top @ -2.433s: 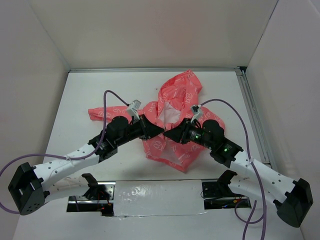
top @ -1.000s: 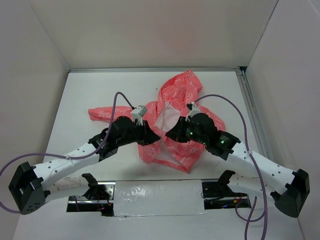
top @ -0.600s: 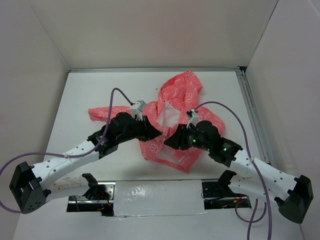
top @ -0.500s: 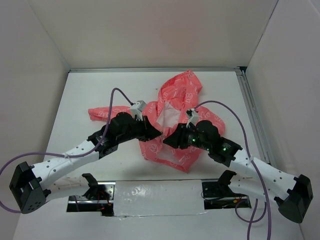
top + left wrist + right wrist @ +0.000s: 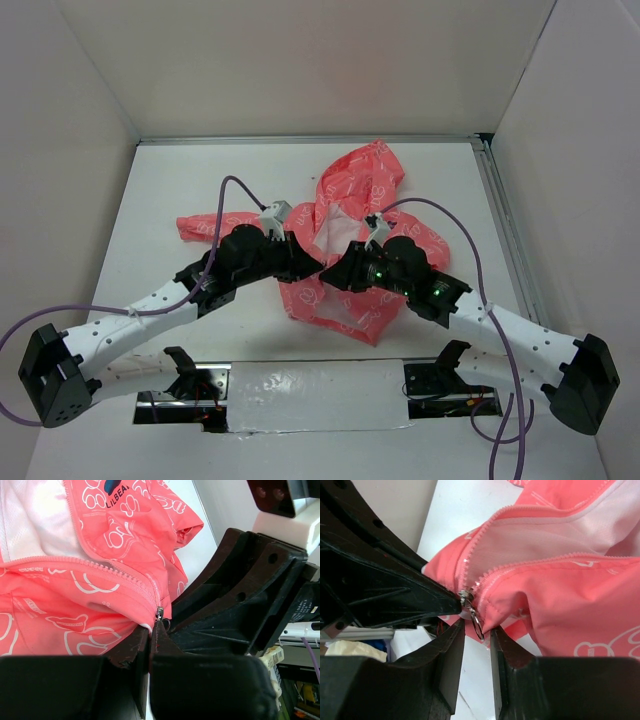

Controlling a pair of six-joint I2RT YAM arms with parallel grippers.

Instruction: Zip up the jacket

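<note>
The coral-pink jacket point(image 5: 358, 182) lies crumpled in the middle of the table, its front open and its white lining point(image 5: 30, 525) showing. Its dark blue chest logo point(image 5: 116, 486) shows in the left wrist view. My left gripper point(image 5: 318, 264) is shut on the jacket's bottom hem point(image 5: 142, 626), just below the zipper slider point(image 5: 159, 613). My right gripper point(image 5: 340, 275) faces it tip to tip. Its jaws stand a little apart point(image 5: 477, 630), with the slider's metal pull ring point(image 5: 477, 621) hanging loose between them. The zipper teeth point(image 5: 535, 562) are parted above the slider.
White walls enclose the table on three sides. A metal rail point(image 5: 505, 230) runs along the right edge. A taped strip point(image 5: 310, 385) with openings at both ends crosses the near edge between the arm bases. Purple cables point(image 5: 225, 195) loop above both arms.
The right gripper has dropped a little, staying close to the left gripper's tip. The left arm has held still over the last half second. The jacket's lower part has barely moved.
</note>
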